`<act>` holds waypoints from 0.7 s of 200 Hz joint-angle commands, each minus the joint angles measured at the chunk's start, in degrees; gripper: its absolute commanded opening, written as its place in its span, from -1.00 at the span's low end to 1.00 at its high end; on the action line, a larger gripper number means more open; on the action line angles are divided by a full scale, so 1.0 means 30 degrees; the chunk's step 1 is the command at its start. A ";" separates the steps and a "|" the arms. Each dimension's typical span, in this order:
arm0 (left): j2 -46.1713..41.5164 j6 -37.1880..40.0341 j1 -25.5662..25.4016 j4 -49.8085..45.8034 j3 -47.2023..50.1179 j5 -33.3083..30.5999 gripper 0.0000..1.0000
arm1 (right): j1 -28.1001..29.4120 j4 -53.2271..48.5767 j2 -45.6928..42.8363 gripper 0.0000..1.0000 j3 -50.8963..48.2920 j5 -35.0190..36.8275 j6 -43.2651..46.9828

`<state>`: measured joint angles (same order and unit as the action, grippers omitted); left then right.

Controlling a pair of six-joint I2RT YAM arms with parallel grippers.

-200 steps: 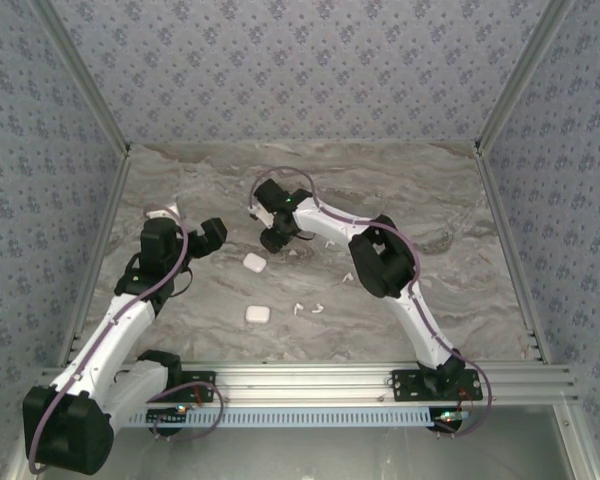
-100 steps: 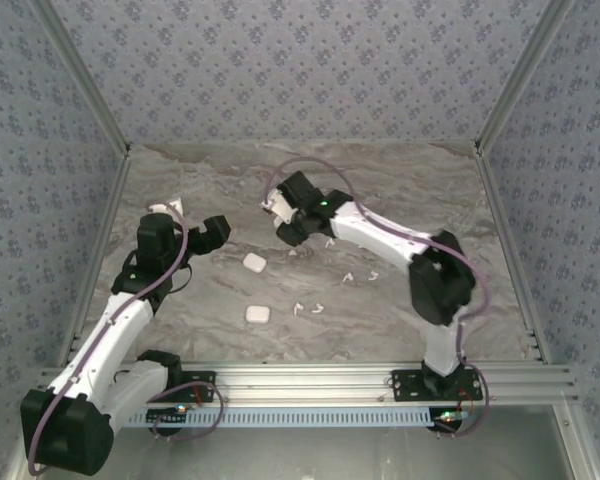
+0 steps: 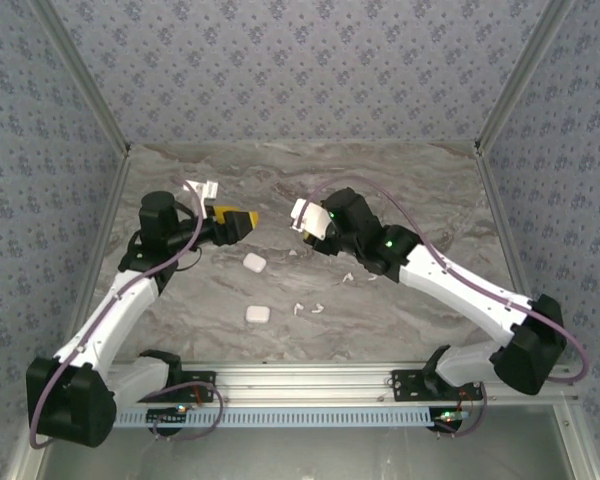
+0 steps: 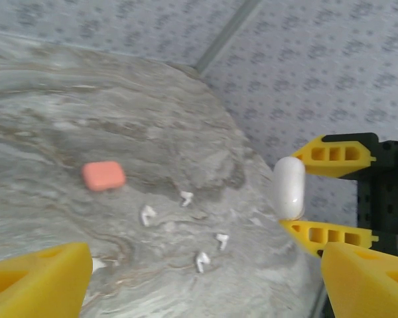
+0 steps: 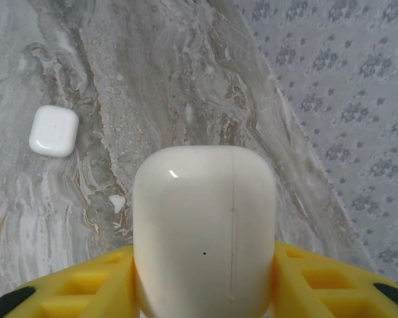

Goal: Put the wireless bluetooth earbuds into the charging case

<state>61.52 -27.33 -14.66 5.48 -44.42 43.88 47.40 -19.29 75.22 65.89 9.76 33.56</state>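
- top external: i've got the right gripper [image 3: 310,222] up off the table [image 3: 430,190], clamped on a white case [image 3: 301,212]. the left gripper [image 3: 238,222] faces it from just across the gap.
- left wrist: my left fingers [image 4: 36,281] stand wide apart with nothing between them. ahead i see the held case pinched edge-on between the other arm's yellow pads.
- the earbuds [image 4: 186,197] are down on the marble, a loose scatter of small white buds below the held case. none sits in any case as far as i can tell.
- right wrist: the seam on the held shell reads as shut (lid not open, i judge), so nothing goes in until that's opened.
- what could bite me:
  - two grippers this close in mid-air could knock together if i close the gap carelessly.
  - the glossy shell could twist or squirt out of the pads if the left pries the lid off-centre.
  - the buds are tiny and lie flat, so a pinch could flick one away across the marble.
- also down there: a second white case [image 3: 254,263] and a third white case [image 3: 257,313] lie nearer the bases, and an orange-red case [image 4: 103,175] sits apart from the buds.
- writing: no brand or label i can read, just a tiny dot and the seam line on the held shell.
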 commanded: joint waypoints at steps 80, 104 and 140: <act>0.3162 0.0373 -0.3663 0.2067 -0.2815 0.2956 0.61 | 0.0828 0.1021 -0.1322 -0.03 -0.0167 -0.0061 0.1711; 0.3707 0.0378 -0.4084 0.2264 -0.3054 0.3272 0.48 | 0.0905 0.1034 -0.1351 -0.03 -0.0112 -0.0359 0.1628; 0.4295 0.0424 -0.4453 0.2247 -0.3318 0.3639 0.32 | 0.0932 0.1014 -0.1344 -0.03 -0.0078 -0.0438 0.1615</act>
<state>73.67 -26.96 -27.31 10.31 -51.81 52.31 49.78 -17.30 72.51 64.75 9.21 38.02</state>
